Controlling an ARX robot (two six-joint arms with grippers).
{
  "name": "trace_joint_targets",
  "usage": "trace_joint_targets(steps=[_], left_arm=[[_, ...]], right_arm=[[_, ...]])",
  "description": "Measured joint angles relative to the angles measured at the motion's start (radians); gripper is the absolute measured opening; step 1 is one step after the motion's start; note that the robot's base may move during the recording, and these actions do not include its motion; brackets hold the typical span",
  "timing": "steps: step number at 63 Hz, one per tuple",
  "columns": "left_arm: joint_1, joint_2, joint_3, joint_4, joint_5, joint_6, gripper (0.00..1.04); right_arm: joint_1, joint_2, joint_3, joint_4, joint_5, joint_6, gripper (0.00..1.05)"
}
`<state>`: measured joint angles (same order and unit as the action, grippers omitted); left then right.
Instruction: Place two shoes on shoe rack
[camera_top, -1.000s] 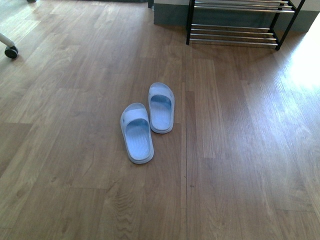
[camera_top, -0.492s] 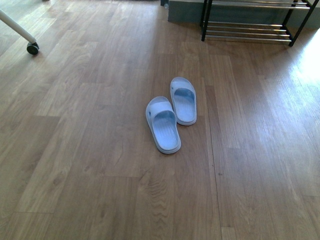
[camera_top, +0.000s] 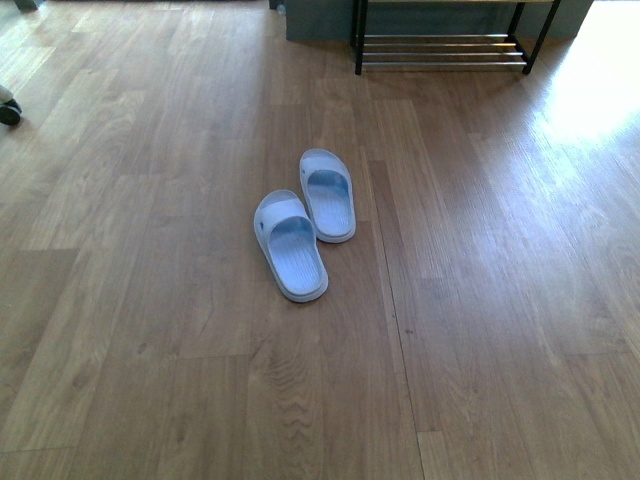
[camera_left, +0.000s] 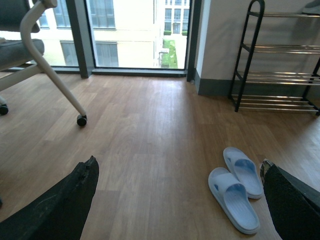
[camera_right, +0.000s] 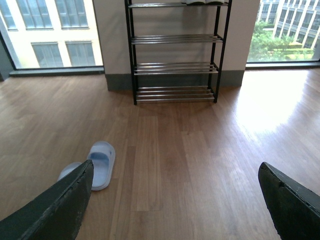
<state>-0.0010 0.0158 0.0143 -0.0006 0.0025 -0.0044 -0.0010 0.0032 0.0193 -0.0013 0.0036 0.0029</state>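
The floor is wood-look plank, laid lengthwise away from the robot. A bright patch of daylight lies on it at the far right.

The two pale blue slides rest on the floor, soles down and toes pointing away. The nearer slide sits just beside the farther slide, offset toward the robot and to its left. Whether they touch cannot be told.

The shoe rack stands well apart from them, against a pale wall with a grey skirting. It has a black frame and shelves of chrome rods. In the wrist views its three lower shelves are bare. A pale object sits on the top shelf, too cropped to identify; it may be footwear.

Tall windows flank the wall. A chair on casters stands to the left.

The left gripper has its jaws spread wide and holds nothing. The right gripper is likewise spread and empty. Both hang above the floor.
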Motion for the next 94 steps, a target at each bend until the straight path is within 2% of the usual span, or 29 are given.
trace_joint_targets(steps=[94], left_arm=[[0.0, 0.0, 0.0, 0.0, -0.002, 0.0, 0.95]], right_arm=[[0.0, 0.0, 0.0, 0.0, -0.003, 0.0, 0.95]])
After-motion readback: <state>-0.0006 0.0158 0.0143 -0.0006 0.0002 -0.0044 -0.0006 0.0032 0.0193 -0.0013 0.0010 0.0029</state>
